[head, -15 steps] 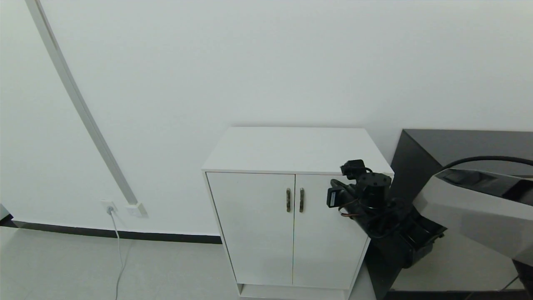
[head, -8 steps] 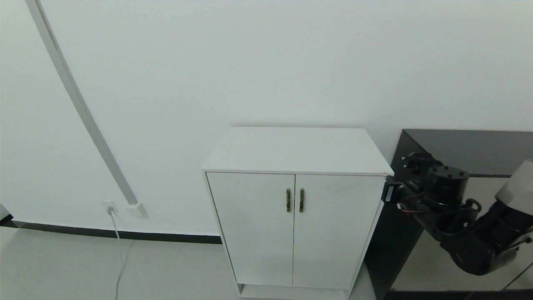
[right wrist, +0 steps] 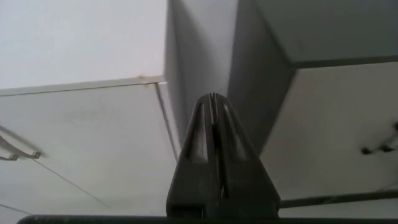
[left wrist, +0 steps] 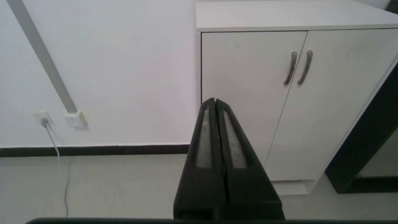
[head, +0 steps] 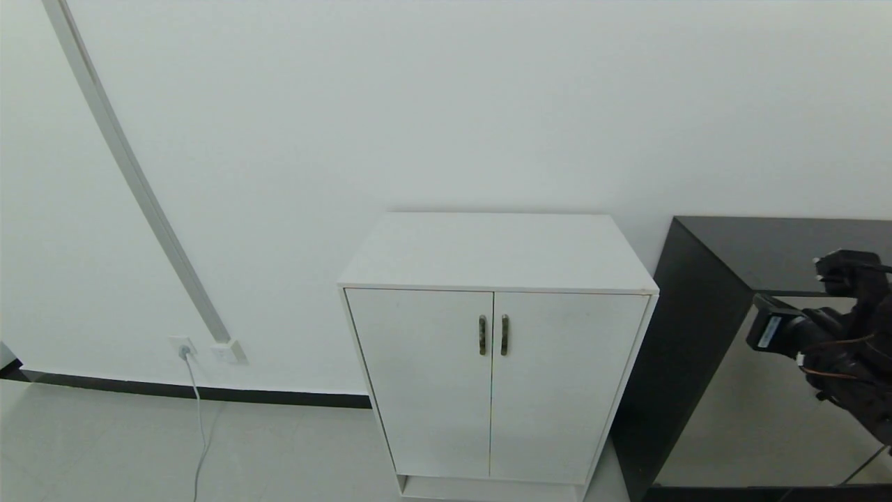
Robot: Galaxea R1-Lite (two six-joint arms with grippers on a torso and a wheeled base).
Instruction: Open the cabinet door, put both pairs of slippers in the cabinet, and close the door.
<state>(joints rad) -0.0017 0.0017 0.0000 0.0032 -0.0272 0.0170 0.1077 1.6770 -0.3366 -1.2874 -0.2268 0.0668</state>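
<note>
Fingers [left wrist: 207, 137] of left gripper [left wrist: 216, 101] pressed together, holding nothing; right gripper [right wrist: 213, 96] same. White boxy 2-door cabinet [head: 491, 383] sits ahead of left fingers, doors shut. Its side wall is ahead of right fingers, beside black-framed cabinet. Risks: 2 dark metal bar handles [head: 482, 335] sit just beside each other, so an off reach likely hooks the wrong one. Jaws not opened first would just ram the door.

One white cabinet [head: 495, 251], two doors [head: 425, 376], two handles [head: 482, 335]; one black-framed cabinet [head: 766, 244]; wall outlets [head: 182, 345], seemingly two; one cord [head: 201, 418].
</note>
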